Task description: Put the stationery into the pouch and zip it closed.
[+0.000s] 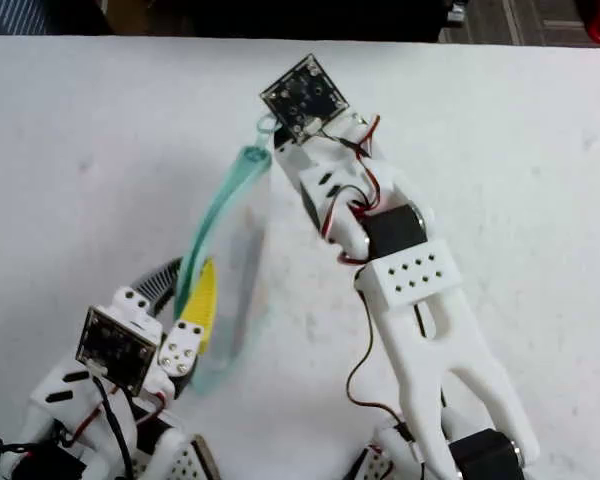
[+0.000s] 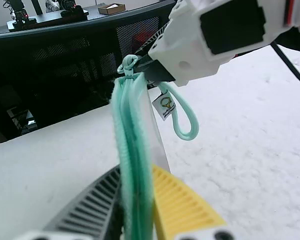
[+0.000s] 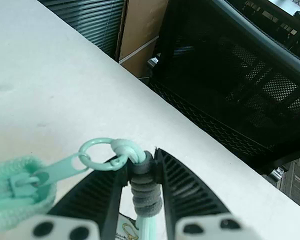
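Pouch (image 1: pixel 220 215) on edge above table (image 1: pixel 500 130). Cord loop (image 2: pixel 184 122) beside pouch's zipper pull (image 3: pixel 65 167) pinched tight in right gripper (image 3: pixel 141 160). Opposite pouch end clamped in left gripper (image 2: pixel 135 172).

I think I am in an office or a lab. My tabletop (image 1: pixel 70 160) is big, white and plain. Right behind it stands a black chair (image 3: pixel 225 95) with a net back. A brown cardboard box (image 3: pixel 140 30) sits next to dark slats (image 3: pixel 87 17). Farther back I see what looks like a dark desk (image 2: pixel 50 19) with a small box (image 2: pixel 111 8) and other little things on it.
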